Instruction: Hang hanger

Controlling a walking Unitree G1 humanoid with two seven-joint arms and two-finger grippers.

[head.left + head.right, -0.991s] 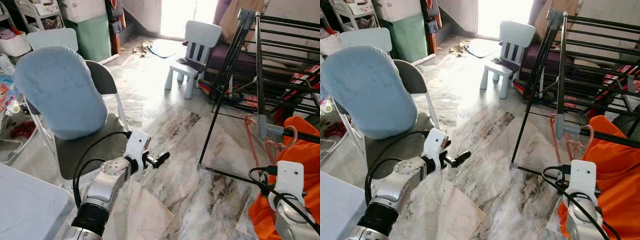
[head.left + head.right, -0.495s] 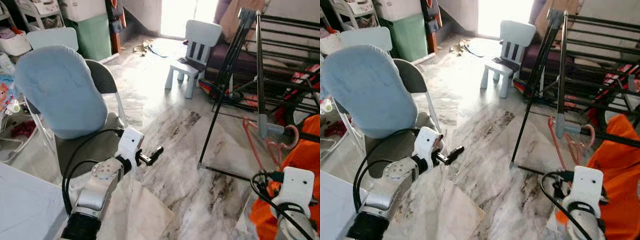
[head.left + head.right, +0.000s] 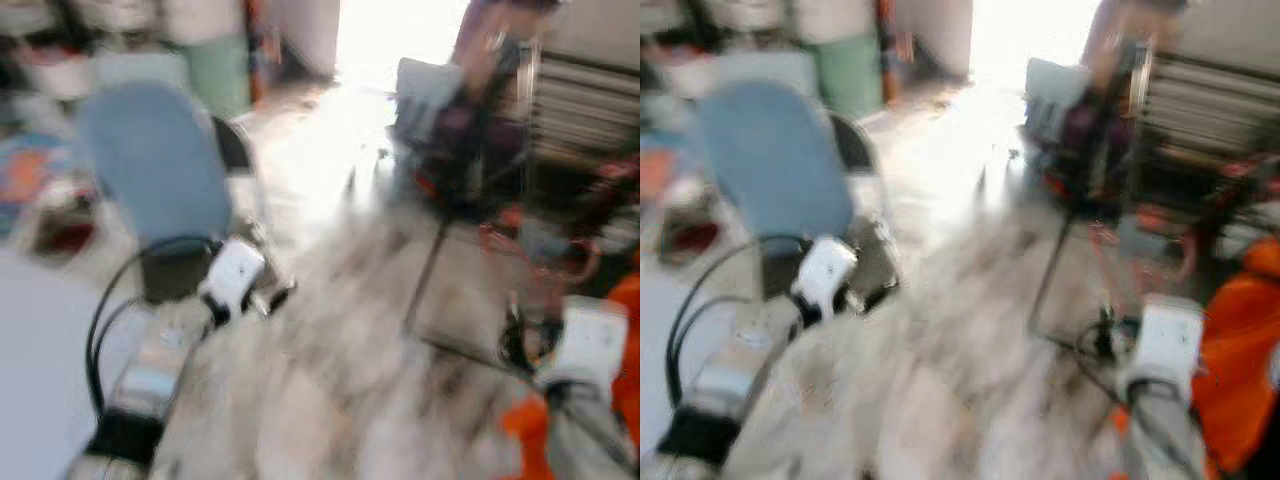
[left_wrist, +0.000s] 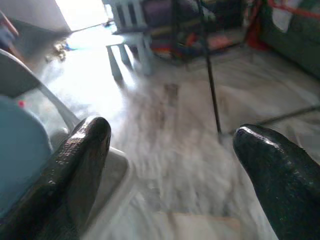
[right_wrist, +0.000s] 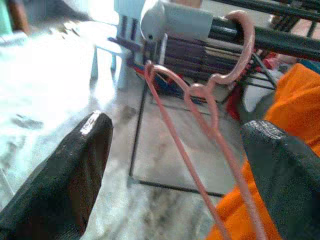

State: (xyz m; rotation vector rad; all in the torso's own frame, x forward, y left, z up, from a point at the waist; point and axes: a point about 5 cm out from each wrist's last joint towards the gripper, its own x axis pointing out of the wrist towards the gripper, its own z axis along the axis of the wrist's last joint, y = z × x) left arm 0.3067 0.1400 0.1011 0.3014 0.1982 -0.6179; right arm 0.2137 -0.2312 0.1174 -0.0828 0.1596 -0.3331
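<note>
Across the blurred head views, the left gripper is seen held low over the marble floor beside a blue-backed chair, and the right gripper's white wrist housing is seen near the orange garment. Along the left wrist view, the fingers are spread wide and nothing is held. Along the right wrist view, the pink hanger is hooked over the rack's dark rail, between released fingers that touch nothing. Hanging is judged done; a clear withdrawal is called for next.
</note>
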